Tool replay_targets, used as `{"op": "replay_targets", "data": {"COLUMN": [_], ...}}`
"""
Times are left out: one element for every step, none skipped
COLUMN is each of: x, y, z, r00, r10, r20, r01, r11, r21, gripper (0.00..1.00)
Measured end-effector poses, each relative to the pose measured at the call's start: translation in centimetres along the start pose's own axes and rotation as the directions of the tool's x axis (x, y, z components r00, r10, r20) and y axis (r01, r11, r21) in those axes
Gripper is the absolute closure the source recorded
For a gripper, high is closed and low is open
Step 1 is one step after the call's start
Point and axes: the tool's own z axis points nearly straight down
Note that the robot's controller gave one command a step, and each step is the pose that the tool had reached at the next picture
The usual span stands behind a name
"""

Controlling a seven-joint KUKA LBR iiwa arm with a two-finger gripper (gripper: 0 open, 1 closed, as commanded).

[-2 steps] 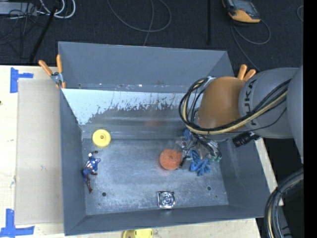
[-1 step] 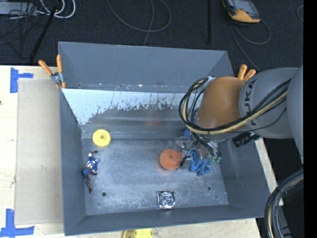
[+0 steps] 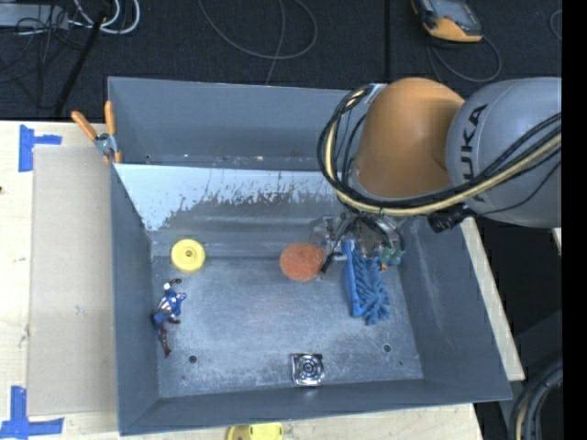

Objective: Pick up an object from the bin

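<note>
My gripper (image 3: pixel 356 242) hangs low at the right of the bin's back half, mostly hidden under the arm's orange cover. Just left of it lies a rough orange-red ball (image 3: pixel 299 262), touching or nearly touching the gripper's left side. Directly below the gripper a blue comb-like toothed plastic piece (image 3: pixel 366 292) lies lengthwise, its upper end tucked under the gripper.
A yellow round disc (image 3: pixel 188 255) lies at the left of the bin. A small blue and red figure (image 3: pixel 167 313) lies below it near the left wall. A small square silver piece (image 3: pixel 307 368) sits at the front wall.
</note>
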Motion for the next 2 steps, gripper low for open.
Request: {"op": "replay_targets", "data": {"x": [0.0,3.8], "y": [0.0,-0.4], "z": [0.0,-13.0], "r00": [1.0,1.0], "r10": [0.0,-0.001], "r20": [0.0,0.001], "r01": [0.0,0.001], "r11": [1.0,1.0], "r21": [0.0,0.001], "gripper": [1.0,1.0]}}
